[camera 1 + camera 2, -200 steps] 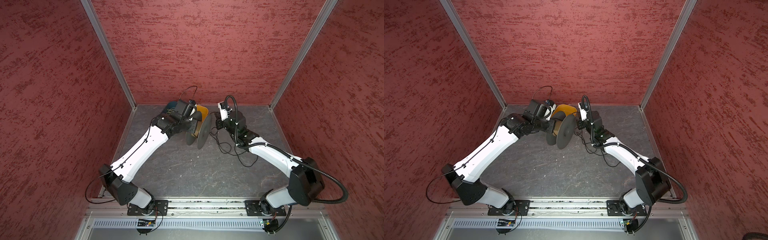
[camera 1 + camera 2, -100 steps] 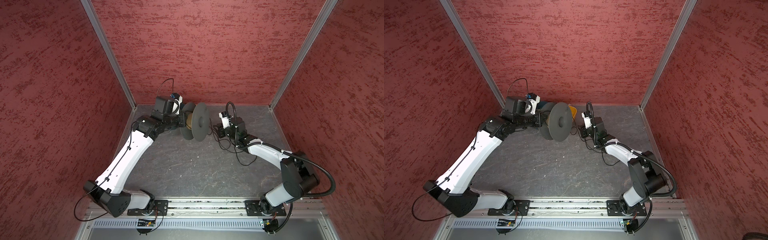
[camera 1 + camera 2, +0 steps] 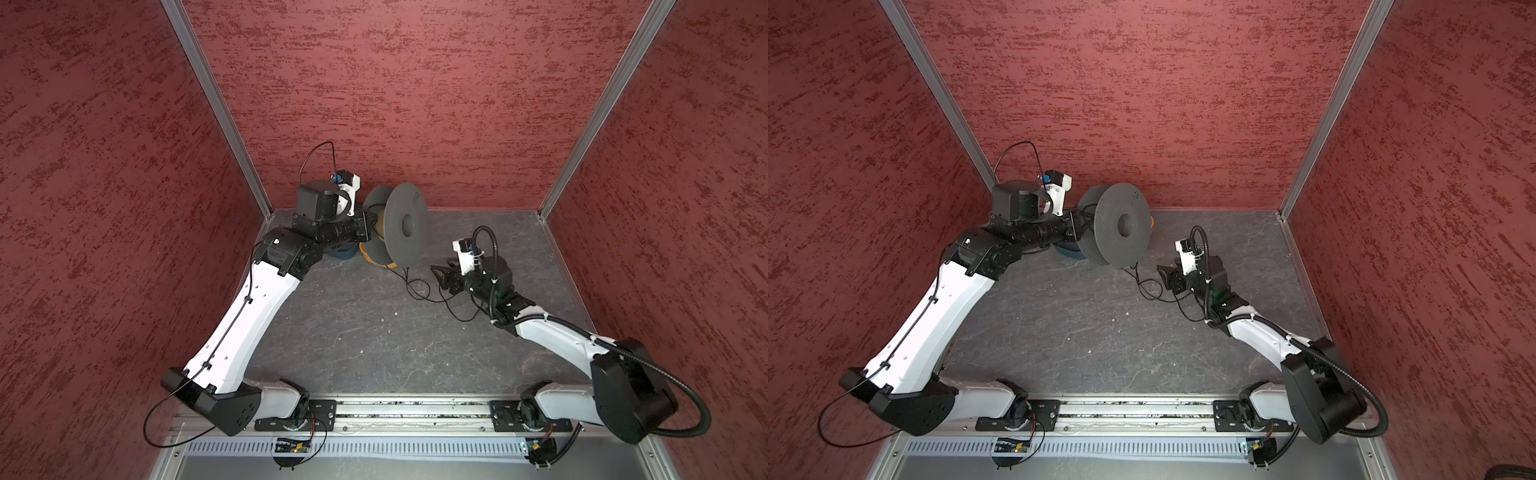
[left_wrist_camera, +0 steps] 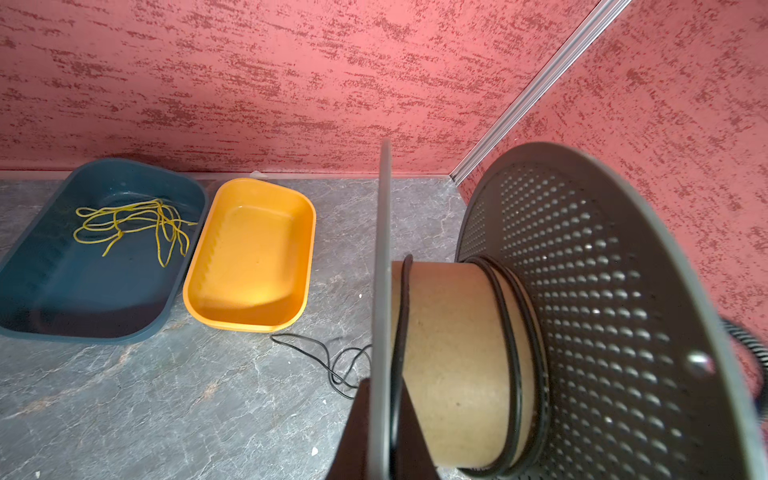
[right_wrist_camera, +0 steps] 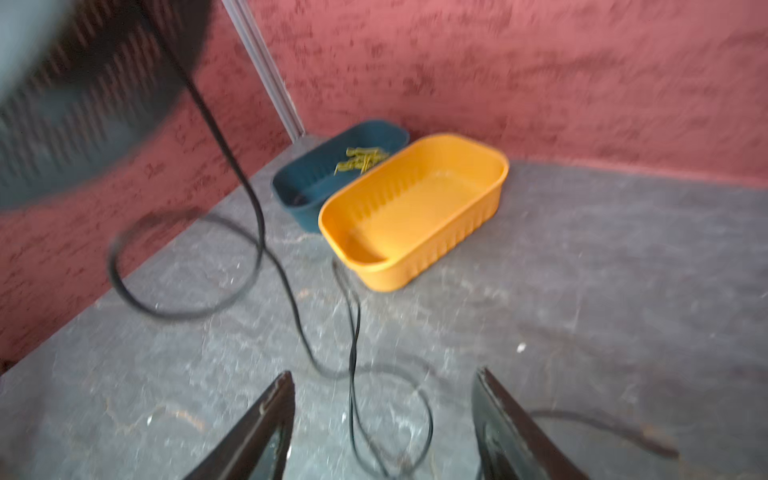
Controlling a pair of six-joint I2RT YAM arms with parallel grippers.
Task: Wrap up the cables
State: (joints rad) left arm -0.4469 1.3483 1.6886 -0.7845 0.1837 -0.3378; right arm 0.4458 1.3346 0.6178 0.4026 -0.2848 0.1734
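Observation:
A grey spool with perforated flanges and a cardboard core hangs tilted above the floor near the back wall. My left gripper is shut on the edge of one flange. A few turns of the thin black cable lie on the core. The rest of the cable drops from the spool and lies in loose loops on the floor. My right gripper is open low over those loops, holding nothing; cable runs on the floor between its fingers.
A dark blue tray with yellow-green strands and an orange tray stand side by side by the back wall, behind the spool. Red walls close in the back and both sides.
My right gripper has opened, let go of the cable and moved down and toward the front, away from the spool. My left arm has carried the spool up and toward the back wall.

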